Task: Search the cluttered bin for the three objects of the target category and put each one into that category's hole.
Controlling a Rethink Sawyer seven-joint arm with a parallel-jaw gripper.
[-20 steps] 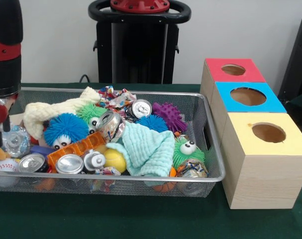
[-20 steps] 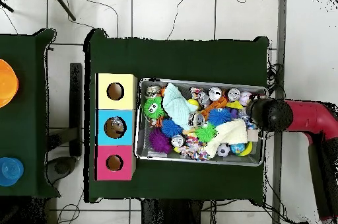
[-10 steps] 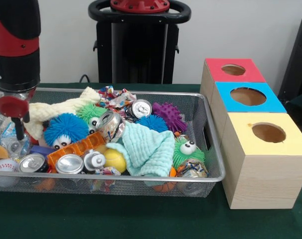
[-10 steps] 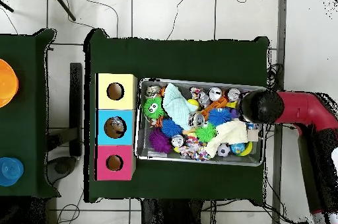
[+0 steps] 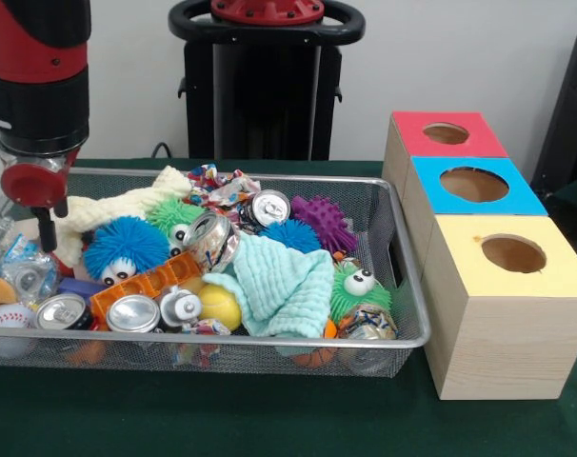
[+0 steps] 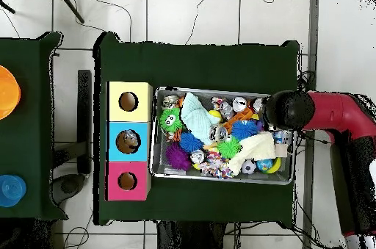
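At the left side of the front view the red and black arm (image 5: 36,76) reaches over the left end of the wire mesh bin (image 5: 403,286). Its claw (image 5: 43,224) hangs just above the clutter there; two thin dark fingers under a red part show, but I cannot tell if the claw is open or closed, and nothing is seen in it.

Under and beside the claw lie a crumpled clear wrapper (image 5: 27,276), a baseball (image 5: 8,319) and a silver can (image 5: 62,311). A little to the right are a blue fuzzy ball with eyes (image 5: 125,246), an orange plastic block (image 5: 146,283), a second can (image 5: 133,314) and a yellow ball (image 5: 218,307). A cream knitted cloth (image 5: 108,209) lies behind them.

In the middle of the bin a crushed can (image 5: 210,238) rests upon a mint green cloth (image 5: 284,286). Farther back are another can (image 5: 269,207) and a purple spiky ball (image 5: 324,221). Near the right end sits a green fuzzy ball with eyes (image 5: 358,290).

Right of the bin, on the green desk (image 5: 269,419), stand three wooden boxes in a row, each with a round hole: the yellow box (image 5: 507,252) nearest, the blue box (image 5: 474,184) behind it, the red box (image 5: 446,133) farthest.
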